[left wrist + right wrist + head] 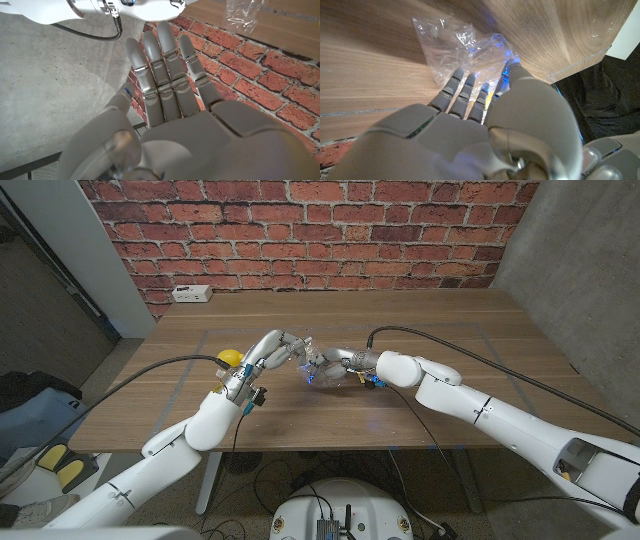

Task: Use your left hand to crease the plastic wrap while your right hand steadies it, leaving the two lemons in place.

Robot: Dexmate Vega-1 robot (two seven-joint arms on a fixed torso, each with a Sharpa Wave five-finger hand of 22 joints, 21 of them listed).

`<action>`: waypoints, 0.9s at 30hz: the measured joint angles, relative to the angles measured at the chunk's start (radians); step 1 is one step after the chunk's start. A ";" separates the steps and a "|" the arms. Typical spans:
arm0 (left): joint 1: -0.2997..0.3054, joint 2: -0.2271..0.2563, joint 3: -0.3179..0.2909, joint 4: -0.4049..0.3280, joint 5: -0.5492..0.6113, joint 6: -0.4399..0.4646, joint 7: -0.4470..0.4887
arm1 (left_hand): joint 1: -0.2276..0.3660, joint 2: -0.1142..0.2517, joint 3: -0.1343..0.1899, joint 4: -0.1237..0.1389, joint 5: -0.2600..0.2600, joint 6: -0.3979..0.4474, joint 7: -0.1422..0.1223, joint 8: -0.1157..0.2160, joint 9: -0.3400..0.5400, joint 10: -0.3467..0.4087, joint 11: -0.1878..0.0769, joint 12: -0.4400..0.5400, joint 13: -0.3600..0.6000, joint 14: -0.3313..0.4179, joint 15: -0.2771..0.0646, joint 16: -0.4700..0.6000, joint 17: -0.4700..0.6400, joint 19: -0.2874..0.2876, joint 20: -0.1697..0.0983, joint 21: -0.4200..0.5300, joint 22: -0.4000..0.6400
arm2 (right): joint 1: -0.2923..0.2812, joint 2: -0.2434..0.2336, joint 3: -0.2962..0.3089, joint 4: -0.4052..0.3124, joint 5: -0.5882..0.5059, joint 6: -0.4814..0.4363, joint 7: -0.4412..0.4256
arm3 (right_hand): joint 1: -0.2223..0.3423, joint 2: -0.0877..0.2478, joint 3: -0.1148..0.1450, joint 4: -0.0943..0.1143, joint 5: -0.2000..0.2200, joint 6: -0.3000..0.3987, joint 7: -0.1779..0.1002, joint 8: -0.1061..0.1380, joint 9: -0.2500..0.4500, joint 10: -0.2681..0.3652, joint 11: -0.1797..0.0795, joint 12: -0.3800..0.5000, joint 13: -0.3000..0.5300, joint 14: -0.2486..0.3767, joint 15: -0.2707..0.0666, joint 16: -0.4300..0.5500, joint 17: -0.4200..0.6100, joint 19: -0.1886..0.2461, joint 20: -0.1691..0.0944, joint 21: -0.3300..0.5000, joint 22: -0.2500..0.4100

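A crumpled sheet of clear plastic wrap (pixel 322 372) (pixel 462 47) (pixel 244 16) lies at the middle of the wooden table (pixel 400 320). My right hand (pixel 340 364) (pixel 470 125) reaches over it from the right, and its thumb and fingers pinch the wrap. My left hand (pixel 278 348) (pixel 165 95) hovers just left of the wrap with its fingers straight, close together and holding nothing. One yellow lemon (pixel 231 358) sits on the table behind my left wrist, partly hidden by the arm.
A white power strip (pixel 190 293) lies at the table's back left corner, near the brick wall (pixel 320 230). Black cables run along both arms. The table's edge (pixel 580 55) is well away from my right hand.
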 measured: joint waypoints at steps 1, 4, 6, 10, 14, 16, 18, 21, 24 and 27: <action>-0.001 -0.002 -0.001 0.002 0.000 -0.001 -0.002 | 0.000 0.000 0.003 -0.003 0.000 0.000 0.000 0.000 0.000 0.000 0.000 -0.005 0.000 0.000 0.000 0.000 0.000 -0.002 -0.001 0.000 0.000 | 0.003 0.000 -0.003 0.002 -0.001 -0.002 0.006 | 0.006 -0.004 -0.005 -0.005 -0.002 -0.007 0.001 -0.003 0.000 -0.006 0.005 0.000 -0.001 -0.005 -0.002 -0.005 0.000 -0.006 0.006 -0.002 -0.002; -0.006 -0.008 -0.002 0.006 0.000 -0.003 -0.008 | 0.000 0.000 0.004 -0.004 0.000 -0.005 0.005 0.000 0.000 0.000 0.000 -0.008 0.005 -0.001 -0.001 0.000 0.000 -0.005 0.002 0.000 0.000 | 0.014 0.001 -0.010 0.007 -0.002 -0.006 0.028 | -0.027 -0.046 -0.044 -0.004 -0.011 -0.026 0.013 -0.018 -0.005 -0.035 0.017 0.000 -0.008 -0.027 0.002 -0.011 -0.007 -0.016 0.031 -0.007 -0.006; -0.009 -0.012 -0.002 0.010 0.000 -0.003 -0.011 | 0.000 0.000 0.007 0.000 0.000 -0.009 0.001 0.000 0.000 0.000 0.000 -0.008 0.005 -0.002 -0.001 0.000 0.000 -0.005 0.002 0.003 -0.002 | 0.021 0.001 -0.014 0.009 -0.002 -0.008 0.038 | -0.065 -0.083 -0.078 0.005 -0.011 -0.041 0.028 -0.029 -0.010 -0.049 0.028 0.000 -0.012 -0.043 0.000 -0.021 -0.013 -0.028 0.043 -0.018 -0.008; -0.015 -0.017 -0.002 0.016 -0.002 -0.006 -0.017 | -0.009 0.001 0.009 -0.002 0.000 -0.010 0.000 0.000 0.000 -0.004 -0.004 -0.012 0.005 -0.009 -0.001 0.000 0.005 -0.013 0.002 0.006 -0.003 | 0.036 0.001 -0.021 0.017 0.001 -0.010 0.069 | -0.186 -0.169 -0.168 0.047 0.001 -0.071 0.058 -0.061 -0.026 -0.086 0.040 0.005 -0.021 -0.070 0.002 -0.030 -0.025 -0.051 0.064 -0.041 -0.011; -0.023 -0.024 -0.002 0.024 -0.005 -0.007 -0.024 | -0.009 0.001 0.016 -0.003 0.000 -0.017 0.003 0.000 0.000 -0.009 0.002 -0.016 0.008 -0.010 0.000 0.000 0.005 -0.014 0.004 0.008 -0.003 | 0.053 0.004 -0.026 0.035 0.018 -0.008 0.099 | -0.292 -0.218 -0.236 0.091 0.028 -0.095 0.081 -0.083 -0.033 -0.106 0.061 0.012 -0.026 -0.078 0.004 -0.030 -0.026 -0.077 0.076 -0.056 -0.010; -0.027 -0.027 -0.002 0.028 -0.006 -0.008 -0.026 | -0.009 0.001 0.016 -0.002 0.000 -0.021 0.000 0.000 0.000 -0.009 0.002 -0.017 0.009 -0.010 0.000 0.000 0.005 -0.018 0.000 0.011 -0.003 | 0.058 0.005 -0.027 0.042 0.031 -0.003 0.113 | -0.350 -0.222 -0.265 0.120 0.044 -0.083 0.100 -0.084 -0.039 -0.089 0.080 0.022 -0.029 -0.078 0.004 -0.030 -0.029 -0.088 0.088 -0.062 -0.010; -0.030 -0.028 -0.002 0.030 -0.008 -0.009 -0.029 | -0.009 0.001 0.016 -0.002 0.000 -0.021 0.000 0.000 0.000 -0.009 0.002 -0.020 0.009 -0.010 0.000 0.000 0.009 -0.018 0.000 0.011 -0.003 | 0.066 0.008 -0.027 0.056 0.041 -0.001 0.124 | -0.399 -0.211 -0.288 0.146 0.058 -0.059 0.122 -0.084 -0.045 -0.068 0.101 0.033 -0.030 -0.069 0.012 -0.029 -0.031 -0.096 0.096 -0.065 -0.010; -0.038 -0.033 0.001 0.037 -0.009 -0.009 -0.033 | -0.014 0.006 0.019 0.000 0.000 -0.021 0.000 0.000 -0.003 -0.009 0.002 -0.020 0.009 -0.010 0.000 0.000 0.009 -0.023 0.006 0.015 -0.003 | 0.068 0.009 -0.024 0.069 0.074 0.014 0.142 | -0.412 -0.184 -0.292 0.158 0.077 -0.016 0.137 -0.082 -0.056 0.000 0.110 0.054 -0.033 -0.012 0.015 -0.005 -0.034 -0.098 0.098 -0.068 -0.010; -0.042 -0.034 0.003 0.040 -0.012 -0.009 -0.038 | -0.020 0.001 0.019 0.000 0.000 -0.021 0.000 0.000 -0.005 -0.009 0.002 -0.023 0.009 -0.017 0.001 0.000 0.009 -0.023 0.006 0.015 -0.002 | 0.048 0.009 -0.004 0.082 0.087 0.026 0.139 | -0.361 -0.128 -0.266 0.140 0.093 0.017 0.163 -0.076 -0.072 0.102 0.119 0.082 -0.033 0.088 0.000 0.038 -0.034 -0.068 0.069 -0.067 -0.010; -0.050 -0.037 0.008 0.047 -0.014 -0.009 -0.042 | -0.020 0.001 0.019 0.000 0.000 -0.021 0.000 0.000 -0.005 -0.009 0.002 -0.023 0.009 -0.018 0.000 0.000 0.009 -0.023 0.006 0.015 -0.004 | 0.019 0.008 0.020 0.090 0.118 0.085 0.077 | -0.322 -0.090 -0.243 0.117 0.093 0.042 0.173 -0.068 -0.077 0.151 0.119 0.095 -0.029 0.141 -0.004 0.067 -0.026 0.023 0.110 -0.045 -0.008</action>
